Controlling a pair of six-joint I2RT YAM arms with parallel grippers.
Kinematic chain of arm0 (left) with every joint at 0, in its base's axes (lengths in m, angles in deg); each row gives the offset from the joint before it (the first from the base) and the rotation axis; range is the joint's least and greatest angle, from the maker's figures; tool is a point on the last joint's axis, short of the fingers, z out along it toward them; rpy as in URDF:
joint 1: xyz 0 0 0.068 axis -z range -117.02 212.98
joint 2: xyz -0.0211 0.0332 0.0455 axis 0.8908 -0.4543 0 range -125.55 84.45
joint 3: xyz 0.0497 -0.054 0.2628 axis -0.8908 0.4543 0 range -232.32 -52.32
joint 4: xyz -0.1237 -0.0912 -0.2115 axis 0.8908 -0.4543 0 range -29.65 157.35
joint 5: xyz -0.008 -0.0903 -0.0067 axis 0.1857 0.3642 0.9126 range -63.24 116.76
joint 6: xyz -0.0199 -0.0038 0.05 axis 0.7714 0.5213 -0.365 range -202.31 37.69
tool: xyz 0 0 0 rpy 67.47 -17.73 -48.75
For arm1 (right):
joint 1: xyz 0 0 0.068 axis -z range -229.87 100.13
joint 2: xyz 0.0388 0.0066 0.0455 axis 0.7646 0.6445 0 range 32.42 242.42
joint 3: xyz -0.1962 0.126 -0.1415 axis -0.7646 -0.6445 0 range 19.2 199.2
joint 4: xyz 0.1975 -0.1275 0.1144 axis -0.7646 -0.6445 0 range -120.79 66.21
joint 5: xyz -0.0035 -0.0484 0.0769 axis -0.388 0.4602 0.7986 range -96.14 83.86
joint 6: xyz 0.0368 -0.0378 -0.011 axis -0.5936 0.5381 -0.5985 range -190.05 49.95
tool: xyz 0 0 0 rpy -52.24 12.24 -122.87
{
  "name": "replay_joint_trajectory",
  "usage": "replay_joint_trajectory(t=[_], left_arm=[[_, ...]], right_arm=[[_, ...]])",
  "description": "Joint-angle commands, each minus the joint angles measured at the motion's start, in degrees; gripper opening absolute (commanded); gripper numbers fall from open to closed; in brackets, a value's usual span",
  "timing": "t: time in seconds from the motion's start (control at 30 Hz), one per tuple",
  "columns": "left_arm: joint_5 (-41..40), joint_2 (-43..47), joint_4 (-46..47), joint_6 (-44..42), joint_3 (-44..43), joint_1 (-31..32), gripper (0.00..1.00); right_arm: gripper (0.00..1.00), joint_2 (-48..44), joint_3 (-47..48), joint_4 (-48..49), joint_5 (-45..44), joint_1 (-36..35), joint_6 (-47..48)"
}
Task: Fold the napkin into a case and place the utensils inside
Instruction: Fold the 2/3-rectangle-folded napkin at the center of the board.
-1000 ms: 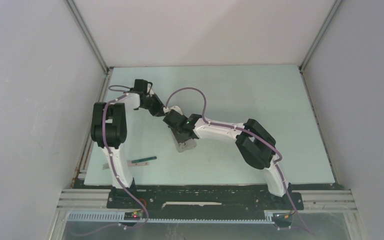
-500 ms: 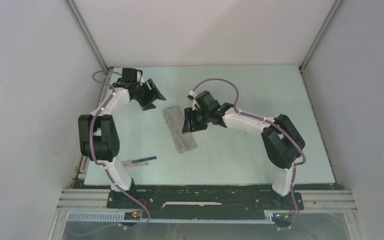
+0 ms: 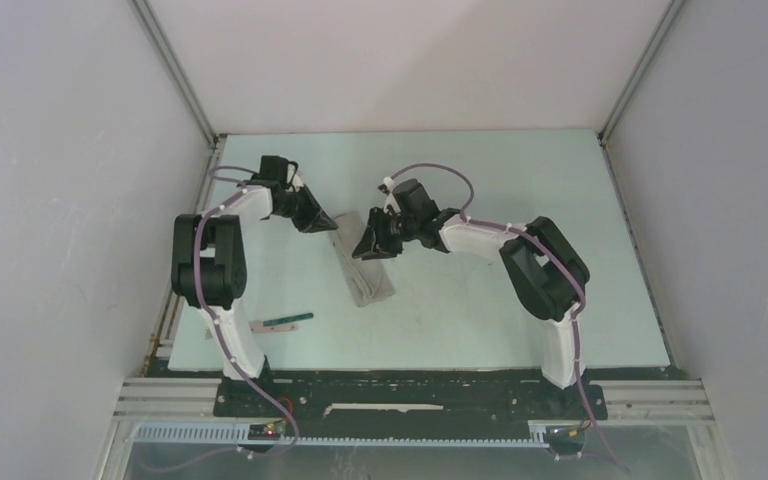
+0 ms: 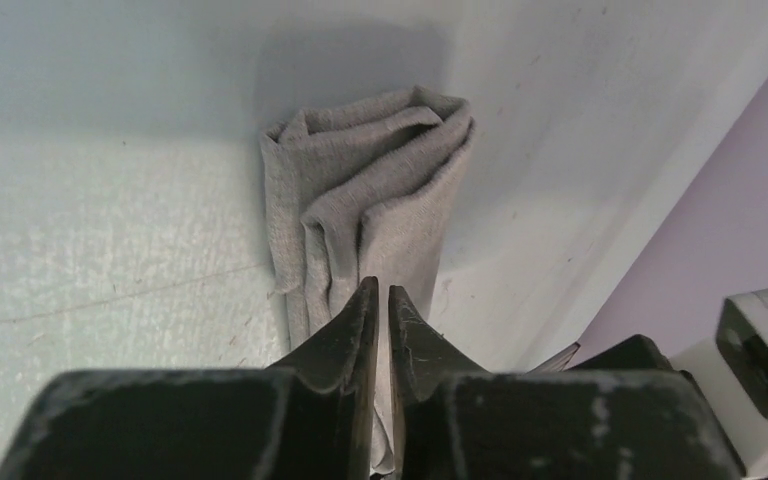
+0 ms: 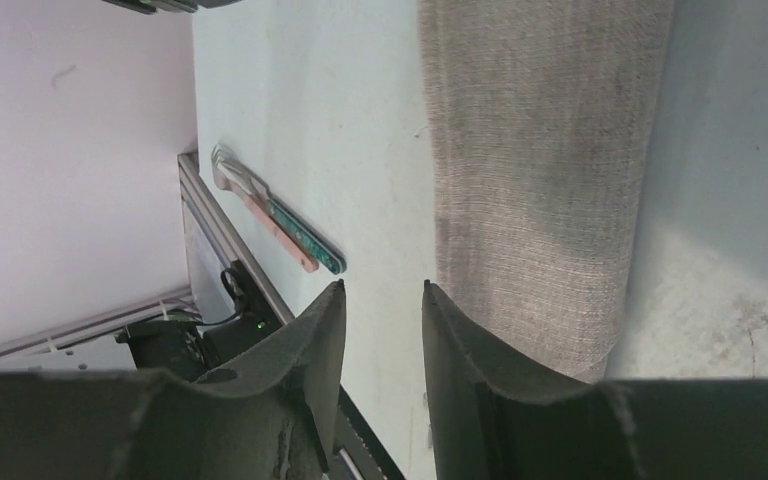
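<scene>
Table (image 3: 520, 180) carries the grey case (image 3: 365, 270), a narrow folded strip lying angled mid-table. My left jaws are clenched just above its far end, pinching nothing. My right jaws are released over the strip, nothing between them. Utensils (image 3: 282, 322) lie together near-left, well apart from the case.

- I'm working in a lab test cell: plain white walls (image 3: 410, 60) box in the table (image 3: 520, 170).
- Aluminium rails (image 3: 150, 400) hold two robot arms (image 3: 210, 265) at the near edge.
</scene>
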Motion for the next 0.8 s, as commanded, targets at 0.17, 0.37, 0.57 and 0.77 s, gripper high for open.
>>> replay_joint_trajectory(t=[0.17, 0.37, 0.57, 0.77], left_arm=[[0.55, -6.14, 2.47, 2.52, -3.73, 0.26, 0.10], [1.04, -8.66, 3.53, 3.00, -5.29, 0.25, 0.10], [-1.45, -5.24, 1.29, 0.29, -6.53, 0.30, 0.19], [-3.94, 8.38, -1.28, -2.36, 0.25, 0.14, 0.57]], right_arm=[[0.42, 2.36, -2.80, 6.70, 1.45, -1.01, -5.52], [0.46, 3.31, -4.02, 8.75, 2.09, -2.14, -6.34], [0.49, 3.43, -3.77, 11.36, 1.70, -5.24, -7.25], [0.58, -4.13, -0.68, -8.84, -9.81, -6.85, 4.75]])
